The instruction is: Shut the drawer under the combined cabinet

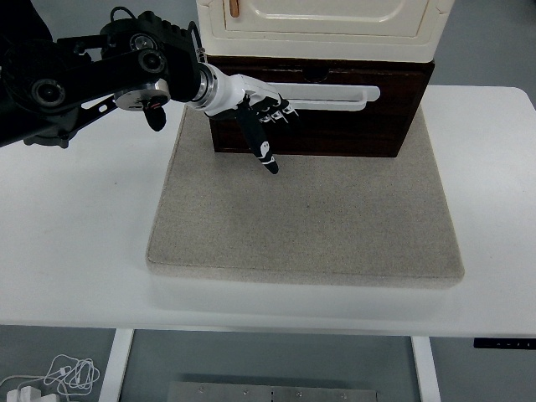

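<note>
**A:** What are the fingers (pixel 280 113) doing?

**B:** They are loosely bent against the dark front of the drawer (pixel 314 113), just under the left end of its white handle (pixel 335 96). One black-tipped digit hangs down apart from the rest, over the mat. They grip nothing; the left hand (pixel 255 109) looks relaxed, held loosely open in front of the wood rather than wrapped round the handle.

**A:** And the arm behind it?

**B:** The left arm (pixel 100 75) is black and bulky, coming in from the upper left edge and ending in a white wrist.

**A:** Where does the drawer sit?

**B:** At the base of the cabinet (pixel 322 21), under the cream upper part. Its brown front stands slightly forward of the cream section above. Whether it is fully shut, I cannot tell from this steep angle.

**A:** What is below?

**B:** A beige mat (pixel 310 226) on a white table (pixel 75 251). White cables (pixel 59 377) lie on the floor at the lower left.
</note>
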Available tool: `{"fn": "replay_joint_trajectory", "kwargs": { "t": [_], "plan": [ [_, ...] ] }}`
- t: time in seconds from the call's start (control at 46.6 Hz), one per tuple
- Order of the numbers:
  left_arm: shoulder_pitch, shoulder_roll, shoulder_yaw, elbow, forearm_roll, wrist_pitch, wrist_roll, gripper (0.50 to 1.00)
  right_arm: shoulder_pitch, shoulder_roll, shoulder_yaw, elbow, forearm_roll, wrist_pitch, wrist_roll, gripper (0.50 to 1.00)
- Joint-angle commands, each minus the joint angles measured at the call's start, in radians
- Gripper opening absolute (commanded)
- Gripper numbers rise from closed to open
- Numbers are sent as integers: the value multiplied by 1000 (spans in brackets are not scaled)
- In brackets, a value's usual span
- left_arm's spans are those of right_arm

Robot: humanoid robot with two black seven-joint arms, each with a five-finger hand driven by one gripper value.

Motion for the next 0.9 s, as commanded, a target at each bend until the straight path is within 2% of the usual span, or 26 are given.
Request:
{"fn": "replay_joint_trajectory", "kwargs": {
  "t": [0.0,0.279,0.644,0.751,0.88],
  "plan": [
    [2,0,0,6,0,5,0,1000,0,0,0,0,0,0,0,928],
    [2,-2,0,6,-3,5,-2,1000,0,0,0,0,0,0,0,928],
    [5,14,-52,-97,-17,-50,-14,1000,0,0,0,0,0,0,0,928],
    [6,24,-109,-139,-20,-67,-51,1000,0,0,0,0,0,0,0,928],
    [8,30,-193,-155,-20,-68,-152,1000,0,0,0,0,0,0,0,928]
  ]
}}
